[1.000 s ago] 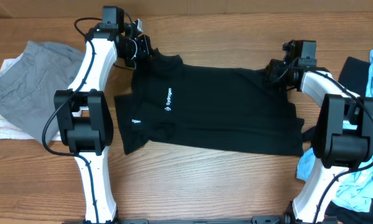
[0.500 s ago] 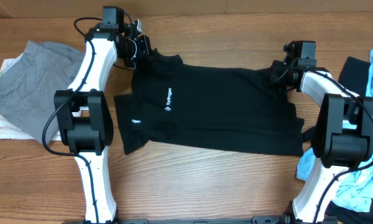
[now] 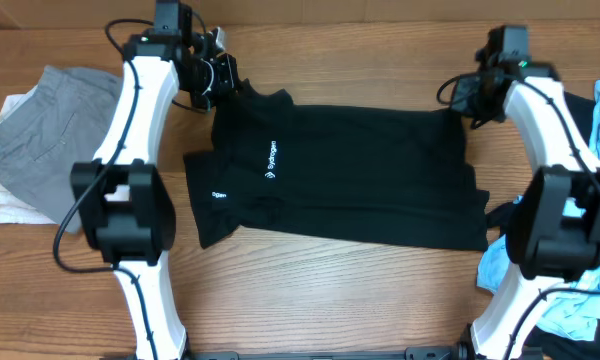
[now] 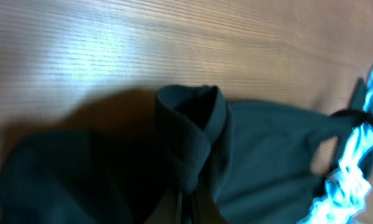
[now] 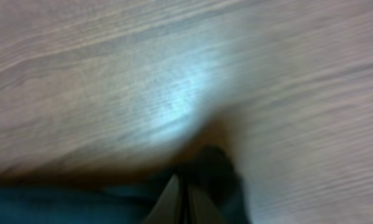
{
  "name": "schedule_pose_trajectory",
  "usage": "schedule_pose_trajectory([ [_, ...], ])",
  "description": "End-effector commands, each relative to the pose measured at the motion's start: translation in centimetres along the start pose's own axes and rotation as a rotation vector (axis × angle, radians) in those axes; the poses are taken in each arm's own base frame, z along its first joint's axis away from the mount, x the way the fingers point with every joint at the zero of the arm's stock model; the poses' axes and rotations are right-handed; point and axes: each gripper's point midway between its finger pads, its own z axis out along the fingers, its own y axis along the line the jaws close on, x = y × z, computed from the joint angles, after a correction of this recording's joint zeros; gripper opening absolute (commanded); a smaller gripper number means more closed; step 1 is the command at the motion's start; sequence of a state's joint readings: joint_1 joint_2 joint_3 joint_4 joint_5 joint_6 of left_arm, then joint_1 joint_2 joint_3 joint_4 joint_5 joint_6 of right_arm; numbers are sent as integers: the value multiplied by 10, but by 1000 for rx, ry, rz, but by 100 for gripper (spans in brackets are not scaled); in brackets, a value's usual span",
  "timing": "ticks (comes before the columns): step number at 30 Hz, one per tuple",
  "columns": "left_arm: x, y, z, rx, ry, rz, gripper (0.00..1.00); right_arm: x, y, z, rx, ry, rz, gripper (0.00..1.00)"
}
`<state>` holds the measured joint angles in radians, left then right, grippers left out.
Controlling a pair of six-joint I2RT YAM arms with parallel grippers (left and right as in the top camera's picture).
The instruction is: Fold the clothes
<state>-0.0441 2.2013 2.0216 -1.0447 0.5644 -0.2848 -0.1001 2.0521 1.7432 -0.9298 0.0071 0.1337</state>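
Note:
A black short-sleeved shirt point(image 3: 350, 170) with a small white chest logo lies spread sideways on the wooden table. My left gripper point(image 3: 223, 85) is shut on the shirt's far left corner by the collar; the left wrist view shows a bunched fold of black fabric point(image 4: 193, 134) pinched between the fingers point(image 4: 188, 208). My right gripper point(image 3: 467, 103) is shut on the shirt's far right hem corner; the blurred right wrist view shows dark fabric point(image 5: 214, 168) at the closed fingertips point(image 5: 181, 202). Both corners are raised a little off the table.
A grey garment point(image 3: 50, 130) over a white one point(image 3: 15, 205) lies at the left. Light blue point(image 3: 570, 300) and black point(image 3: 575, 115) garments are piled at the right edge. Bare wood runs along the far and near sides.
Both arms have risen, holding the shirt's far corners. The right gripper moved further right and back, pulling its hem corner taut.

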Motion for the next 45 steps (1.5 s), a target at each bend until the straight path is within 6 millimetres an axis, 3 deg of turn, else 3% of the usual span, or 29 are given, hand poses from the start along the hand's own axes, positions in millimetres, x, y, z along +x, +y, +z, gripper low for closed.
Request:
schedule_pose_trajectory([
  [1, 14, -13, -29, -9, 13, 30, 4, -15, -15, -49, 79, -53, 7, 4],
  [9, 68, 16, -42, -170, 206, -87, 4, 52, -44, -61, 195, 224, 5, 4],
  [17, 112, 34, -60, -288, 385, -89, 4, 87, -76, -76, 231, 390, 74, 4],
  [20, 126, 35, -66, -298, 447, -79, 4, 95, -76, -77, 178, 430, 115, 4],
  [31, 139, 30, -57, -298, 497, -60, 4, 134, -75, -70, 162, 575, 128, 4],
  [40, 204, 47, -34, -317, 743, -47, 4, 160, -78, -62, 173, 657, 129, 4],
  [45, 226, 58, -32, -323, 825, -65, 4, 166, -78, -61, 176, 677, 130, 4],
])
